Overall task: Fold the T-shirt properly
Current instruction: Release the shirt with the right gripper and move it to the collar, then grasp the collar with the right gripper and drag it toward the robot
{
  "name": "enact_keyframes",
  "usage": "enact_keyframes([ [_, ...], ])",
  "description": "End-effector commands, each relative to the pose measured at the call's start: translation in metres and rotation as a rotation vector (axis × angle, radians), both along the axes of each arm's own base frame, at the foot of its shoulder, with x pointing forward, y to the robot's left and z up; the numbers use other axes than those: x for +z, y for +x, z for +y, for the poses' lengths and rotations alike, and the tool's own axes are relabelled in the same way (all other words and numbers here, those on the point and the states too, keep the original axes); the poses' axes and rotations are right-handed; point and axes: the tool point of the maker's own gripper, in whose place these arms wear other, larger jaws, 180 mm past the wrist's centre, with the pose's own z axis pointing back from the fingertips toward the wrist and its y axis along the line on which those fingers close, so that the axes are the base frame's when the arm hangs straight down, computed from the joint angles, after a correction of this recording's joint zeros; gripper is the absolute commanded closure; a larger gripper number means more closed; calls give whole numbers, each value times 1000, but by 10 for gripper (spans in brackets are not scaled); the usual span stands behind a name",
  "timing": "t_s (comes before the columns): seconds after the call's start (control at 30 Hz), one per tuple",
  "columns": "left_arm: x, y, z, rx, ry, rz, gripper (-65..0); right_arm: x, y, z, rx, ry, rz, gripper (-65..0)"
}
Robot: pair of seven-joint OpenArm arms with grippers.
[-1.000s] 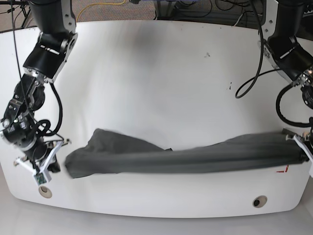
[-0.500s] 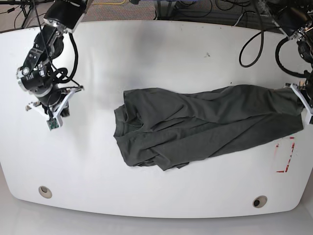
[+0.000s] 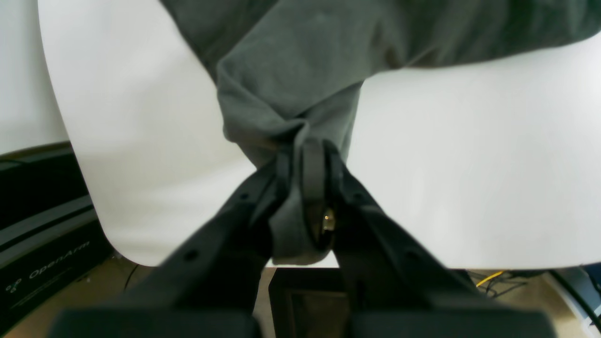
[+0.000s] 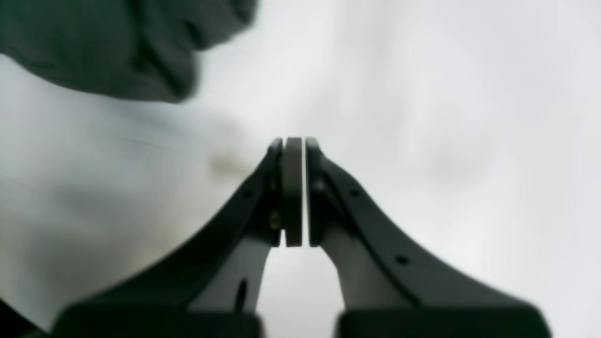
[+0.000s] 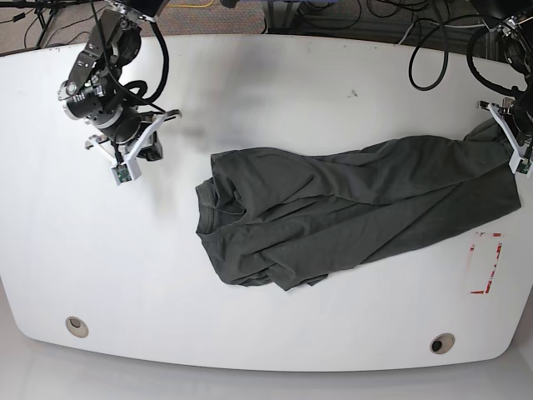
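Note:
The dark grey T-shirt [image 5: 333, 212] lies crumpled on the white table [image 5: 275, 100], from the middle out to the right edge. My left gripper [image 5: 505, 133] is shut on the shirt's right end, at the right of the base view. In the left wrist view the fabric [image 3: 300, 61] bunches between the closed fingers of that gripper [image 3: 305, 150]. My right gripper [image 5: 125, 169] is shut and empty over the table's back left, apart from the shirt. In the right wrist view that gripper [image 4: 293, 141] has its pads together, and a fold of the shirt [image 4: 108, 47] shows at the top left.
A red tape mark [image 5: 485, 263] sits near the table's right front. Two round holes [image 5: 77, 326] [image 5: 442, 342] lie near the front edge. Cables run behind the table. A black box [image 3: 42, 253] stands below the table edge in the left wrist view.
The shirt was stretched in a band near the front edge; now it lies crumpled mid-table. My right gripper moved to the back left, away from it. My left gripper moved back, still holding.

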Motion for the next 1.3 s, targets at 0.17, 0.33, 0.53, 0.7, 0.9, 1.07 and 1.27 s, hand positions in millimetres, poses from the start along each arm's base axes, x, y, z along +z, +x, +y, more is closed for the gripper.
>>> enact_keyframes([
  [0.17, 11, 4, 5, -11, 27, -30, -3, 28, 26, 53, 85, 108, -118, -358],
  [0.33, 11, 4, 6, -10, 31, -29, -3, 29, 37, 81, 147, 166, -146, -488],
  [0.53, 11, 5, 6, -10, 30, -29, -3, 9, 53, 83, 146, 214, -103, -496],
  [0.7, 11, 5, 6, -10, 30, -29, -3, -5, 64, 70, 102, 248, -89, -496],
  [0.9, 11, 5, 6, -10, 30, -29, -3, -23, 64, 62, 63, 286, -60, -496],
  [1.07, 11, 5, 5, -12, 29, -28, -3, -37, 60, 69, 48, 324, -18, -496],
  [1.27, 10, 5, 5, -15, 28, -27, -3, -34, 64, 84, 36, 373, -46, -496],
])
